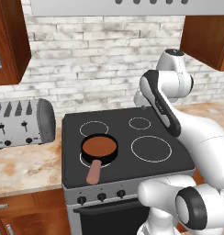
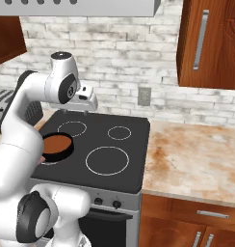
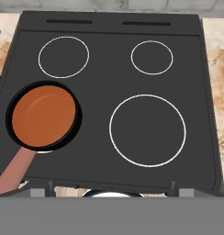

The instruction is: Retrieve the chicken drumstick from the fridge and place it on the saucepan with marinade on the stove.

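Note:
The saucepan with marinade (image 1: 99, 148) (image 2: 56, 146) (image 3: 43, 115) sits on the front left burner of the stove (image 1: 125, 137) (image 2: 97, 144) (image 3: 100, 92). It is black, filled with reddish-brown sauce, and its pinkish handle points toward the stove's front edge. My gripper (image 2: 73, 112) (image 3: 111, 187) hangs above the front middle of the cooktop, pointing down, open and holding nothing. Its fingertips (image 3: 49, 186) stand far apart in the hand view. The left base view has the gripper (image 1: 141, 103) mostly behind my own arm. The chicken drumstick and the fridge are out of view.
A silver toaster (image 1: 22, 123) stands on the marble counter left of the stove. More marble counter (image 2: 196, 159) runs to the right. Wooden wall cabinets (image 2: 211, 43) and a range hood (image 1: 123, 7) hang above. Black knobs (image 1: 101, 197) line the stove's steel front.

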### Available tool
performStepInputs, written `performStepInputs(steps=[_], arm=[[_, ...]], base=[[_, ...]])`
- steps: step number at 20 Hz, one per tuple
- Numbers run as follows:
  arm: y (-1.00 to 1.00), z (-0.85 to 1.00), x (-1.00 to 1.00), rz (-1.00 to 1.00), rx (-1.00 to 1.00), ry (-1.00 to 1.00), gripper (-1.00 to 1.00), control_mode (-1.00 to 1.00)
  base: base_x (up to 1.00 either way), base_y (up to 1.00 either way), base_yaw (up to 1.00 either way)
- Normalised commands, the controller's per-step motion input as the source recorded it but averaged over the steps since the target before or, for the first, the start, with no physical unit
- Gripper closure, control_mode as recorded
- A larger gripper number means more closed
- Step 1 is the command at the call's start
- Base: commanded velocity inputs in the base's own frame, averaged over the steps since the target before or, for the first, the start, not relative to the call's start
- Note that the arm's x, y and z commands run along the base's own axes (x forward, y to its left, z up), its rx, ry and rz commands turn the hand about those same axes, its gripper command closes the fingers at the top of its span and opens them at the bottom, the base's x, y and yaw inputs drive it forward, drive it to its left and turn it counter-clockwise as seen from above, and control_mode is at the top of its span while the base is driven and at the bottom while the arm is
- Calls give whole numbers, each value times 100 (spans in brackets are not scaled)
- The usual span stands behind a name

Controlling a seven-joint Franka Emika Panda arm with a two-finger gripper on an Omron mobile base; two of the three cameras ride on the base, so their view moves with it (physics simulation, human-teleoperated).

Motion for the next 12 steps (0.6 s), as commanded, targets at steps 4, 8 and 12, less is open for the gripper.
performStepInputs(steps=[4,8,12], arm=[[0,0,0,0,0,0,-100,100],[0,0,0,0,0,0,-100,100],[0,0,0,0,0,0,-100,100]], base=[[0,0,0],[-1,0,0],[-42,0,0]])
